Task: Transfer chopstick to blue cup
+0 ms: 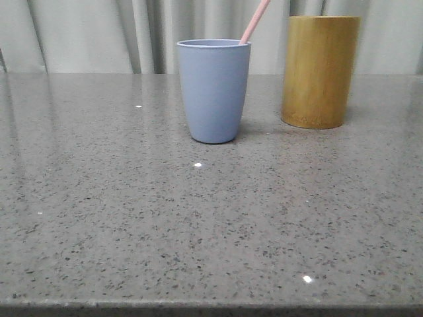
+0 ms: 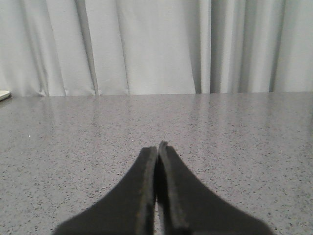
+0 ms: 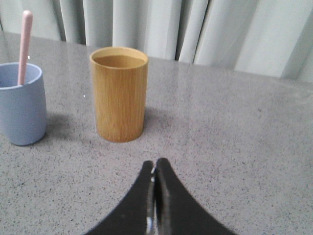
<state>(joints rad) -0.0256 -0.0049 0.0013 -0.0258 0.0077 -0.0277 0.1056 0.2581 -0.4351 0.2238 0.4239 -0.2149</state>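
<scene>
The blue cup (image 1: 214, 90) stands upright on the grey speckled table, centre back in the front view. A pale pink chopstick (image 1: 254, 21) leans out of it to the right; only its upper end shows. Both also show in the right wrist view, the cup (image 3: 20, 105) with the chopstick (image 3: 24, 46) standing in it. My right gripper (image 3: 155, 164) is shut and empty, low over the table, short of the bamboo holder. My left gripper (image 2: 157, 147) is shut and empty over bare table. Neither gripper shows in the front view.
A tan-yellow bamboo holder (image 1: 320, 70) stands right of the blue cup, with a gap between them; its inside looks empty in the right wrist view (image 3: 119, 93). Grey curtains hang behind the table. A pale object (image 2: 4, 94) sits at the table's edge.
</scene>
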